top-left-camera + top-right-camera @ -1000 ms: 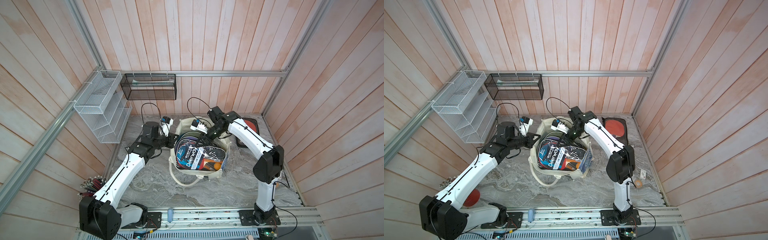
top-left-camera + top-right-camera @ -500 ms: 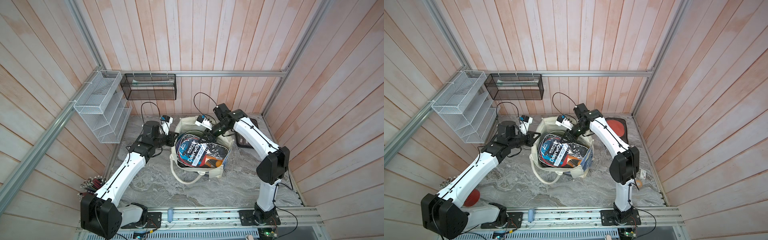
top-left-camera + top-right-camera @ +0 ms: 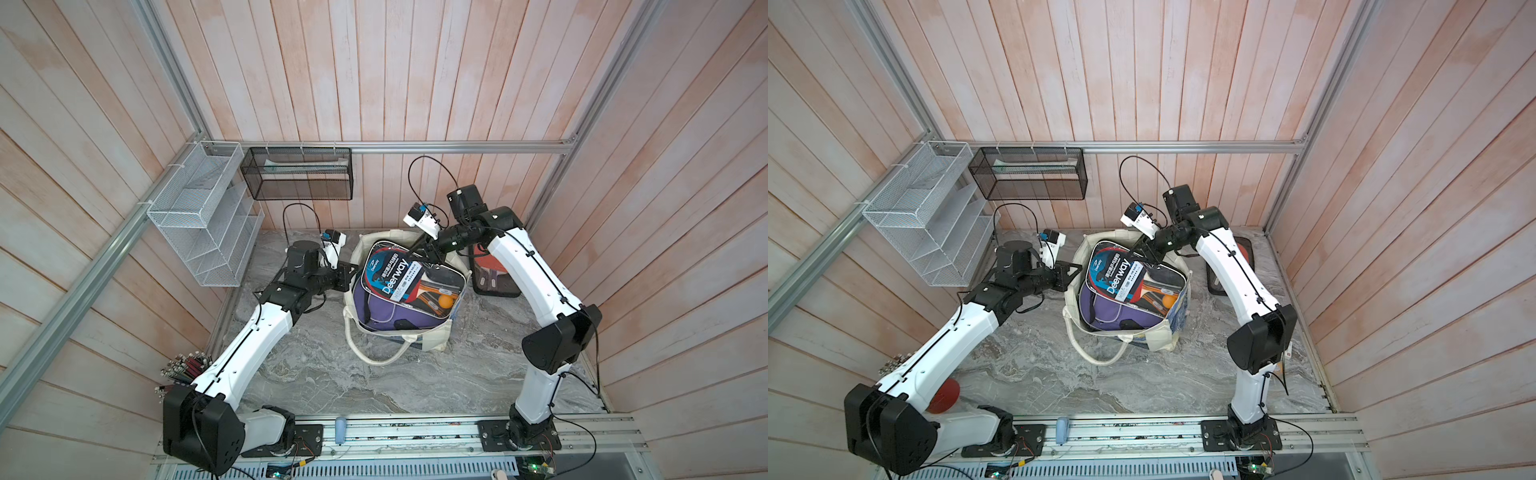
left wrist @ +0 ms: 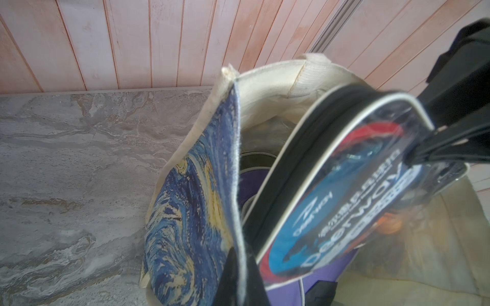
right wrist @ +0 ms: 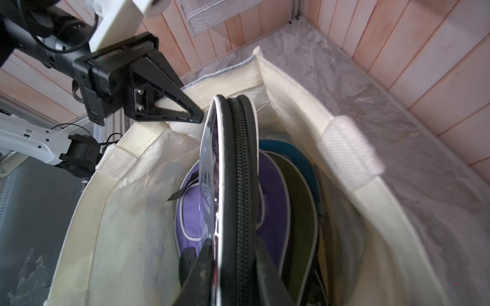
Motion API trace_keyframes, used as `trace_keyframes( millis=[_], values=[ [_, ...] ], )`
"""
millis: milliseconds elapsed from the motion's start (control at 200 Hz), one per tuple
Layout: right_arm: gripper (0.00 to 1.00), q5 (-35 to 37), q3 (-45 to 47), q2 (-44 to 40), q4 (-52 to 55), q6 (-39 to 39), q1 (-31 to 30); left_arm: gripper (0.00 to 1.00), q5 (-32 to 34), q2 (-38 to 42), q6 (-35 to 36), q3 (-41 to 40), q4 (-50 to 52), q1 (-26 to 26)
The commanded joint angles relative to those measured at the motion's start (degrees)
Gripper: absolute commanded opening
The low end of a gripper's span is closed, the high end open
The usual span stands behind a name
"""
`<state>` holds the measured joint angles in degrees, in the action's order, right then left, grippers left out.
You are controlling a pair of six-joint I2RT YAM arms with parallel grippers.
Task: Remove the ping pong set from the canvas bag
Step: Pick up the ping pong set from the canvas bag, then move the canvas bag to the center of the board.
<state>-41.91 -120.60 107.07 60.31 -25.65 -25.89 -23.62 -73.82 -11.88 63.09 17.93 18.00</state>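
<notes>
- Both top views: the right tool [image 3: 424,254] pinches the far top edge of the ping pong set [image 3: 409,279]. The set is tipped up, roughly half out of the canvas bag [image 3: 436,338]. The left tool [image 3: 347,272] nips the bag's rim on its own side.
- Left wrist: the left tool [image 4: 240,265] is pressed together on the bag's starry printed edge [image 4: 185,212], and the set [image 4: 344,198] leans across the mouth.
- Right wrist: the right tool [image 5: 233,259] grips the set's zipped edge [image 5: 236,159]. The set's lower end is down inside beside a purple case [image 5: 267,185].
- So I'd say we're mid-extraction. The next move needs a lift up and away until the bottom clears the rim, with the left tool anchoring the bag so it doesn't tag along, then setting the set down on the table [image 3: 332,374].
</notes>
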Motion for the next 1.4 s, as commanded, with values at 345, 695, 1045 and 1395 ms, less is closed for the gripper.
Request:
trace_keyframes(
  millis=[345,695,1045,1395],
  values=[
    [0.0,0.5,-7.2,-3.5,-5.7,0.4,1.4,0.0,-1.9,-0.7,-0.3,2.0,-4.3,0.1],
    [0.0,-1.2,-2.5,-10.9,-19.6,7.6,4.9,0.0,-2.2,-1.1,-0.3,1.9,-4.9,0.1],
    [0.0,-3.6,7.7,-20.0,-41.2,19.9,12.5,0.0,-3.0,-2.0,-1.1,0.9,-6.5,0.1],
    [0.0,7.7,6.7,-25.5,-44.8,21.2,17.4,0.0,-3.0,-3.5,-1.0,0.0,-7.6,0.1]
  ],
)
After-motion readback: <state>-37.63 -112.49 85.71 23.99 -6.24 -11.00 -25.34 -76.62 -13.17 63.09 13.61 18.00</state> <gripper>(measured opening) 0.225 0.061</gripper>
